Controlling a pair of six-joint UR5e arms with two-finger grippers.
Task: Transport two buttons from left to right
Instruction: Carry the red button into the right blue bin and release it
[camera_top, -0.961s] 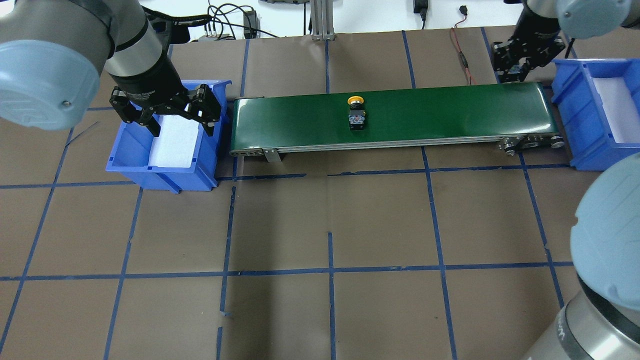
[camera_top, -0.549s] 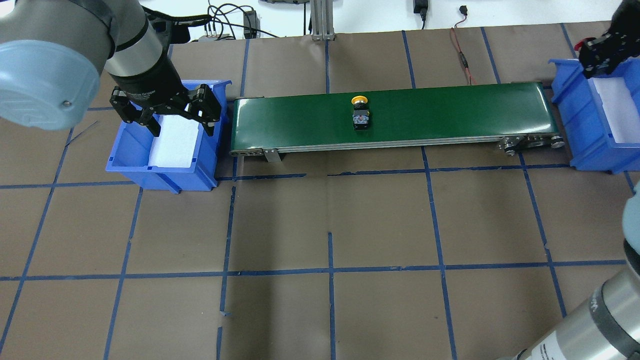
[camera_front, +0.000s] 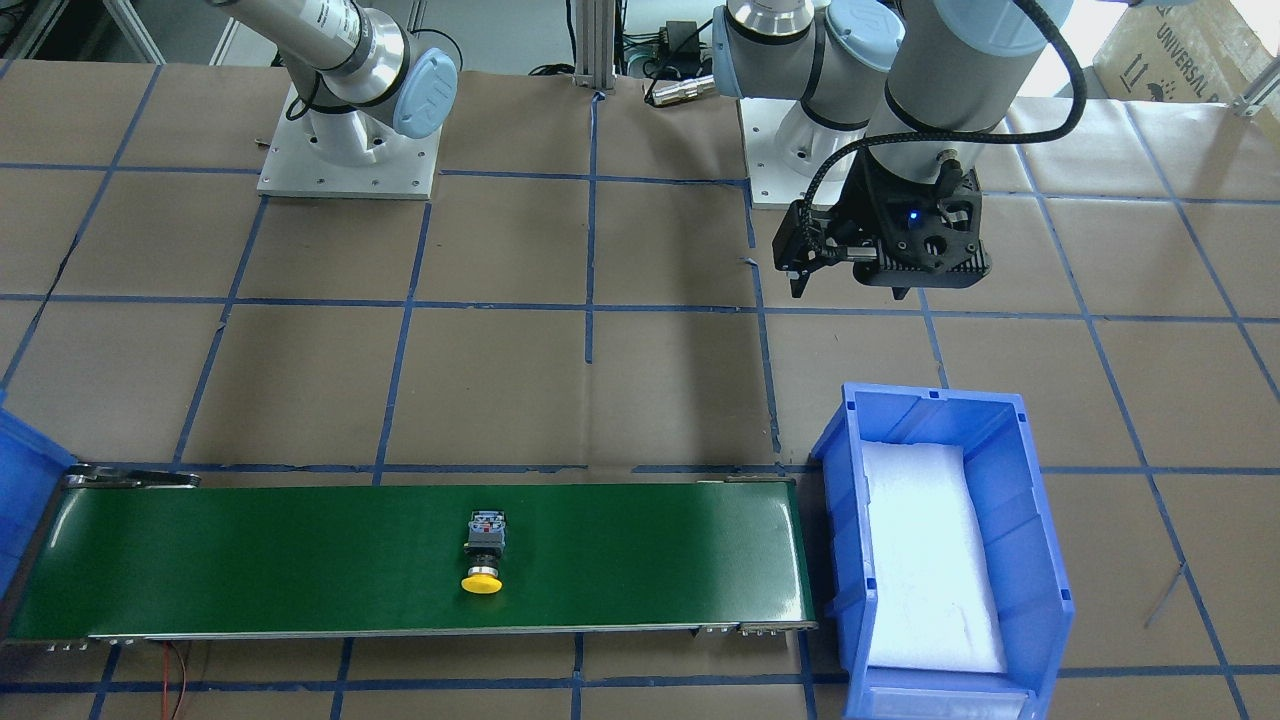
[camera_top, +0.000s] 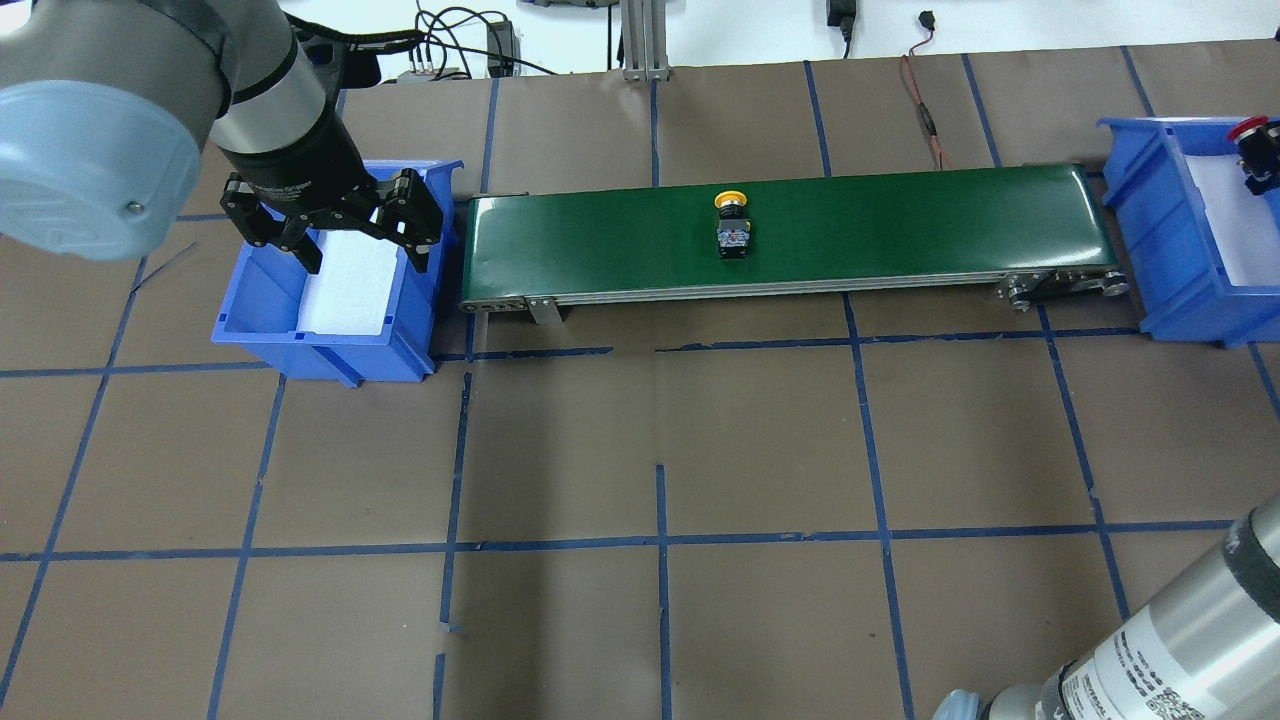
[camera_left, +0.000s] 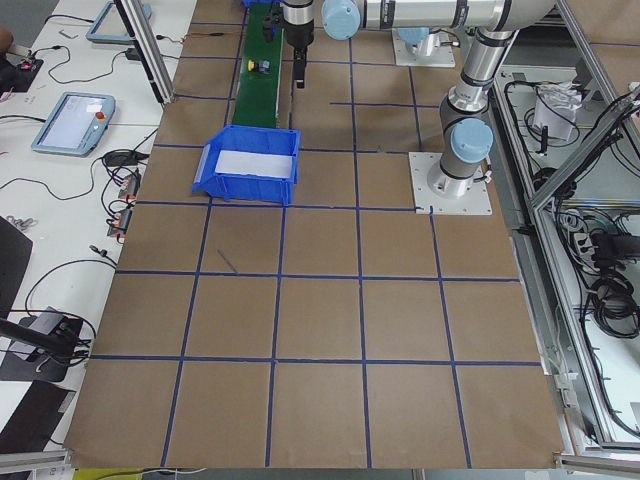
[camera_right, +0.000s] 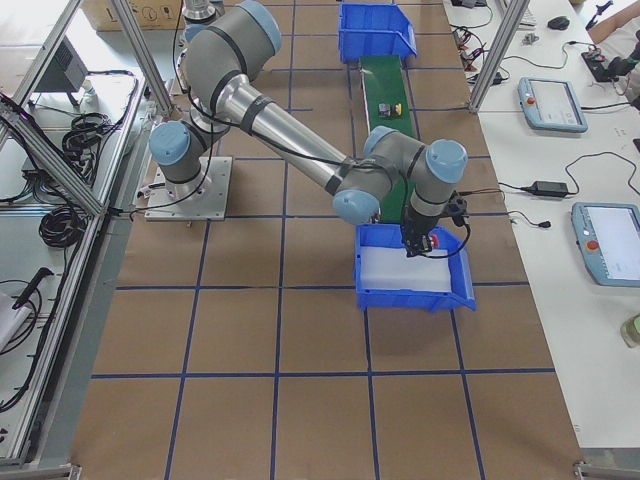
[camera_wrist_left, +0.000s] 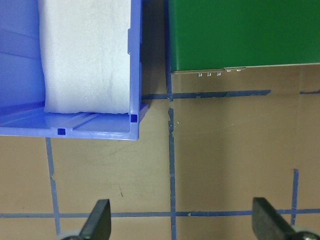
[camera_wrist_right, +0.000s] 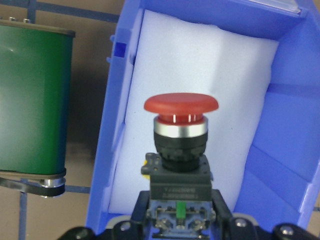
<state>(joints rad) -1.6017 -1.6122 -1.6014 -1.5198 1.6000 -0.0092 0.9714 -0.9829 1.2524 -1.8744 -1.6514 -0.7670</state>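
Observation:
The yellow-capped button (camera_top: 732, 225) lies on its side near the middle of the green conveyor belt (camera_top: 900, 220), also seen as the yellow button (camera_front: 484, 555) from the front. The red-capped button (camera_wrist_right: 181, 150) is on its side in my right gripper (camera_wrist_right: 180, 220), which is shut on its black body above the white foam of the right blue bin (camera_wrist_right: 285, 140). From overhead the red button (camera_top: 1248, 127) and right gripper (camera_top: 1258, 165) show at the far right edge. My left gripper (camera_top: 362, 250) hangs open and empty over the table beside the left blue bin (camera_top: 260, 300).
The left wrist view shows the left bin's corner (camera_wrist_left: 135, 120), the belt's end (camera_wrist_left: 240, 35) and the wide-apart fingers (camera_wrist_left: 100, 220) above brown paper. The right bin (camera_top: 1150, 230) stands just past the belt's right end. Cables lie behind the belt.
My right gripper has carried the red button from the belt's far right end to over the right bin. The yellow button has drifted right along the belt. The left arm has stayed put.

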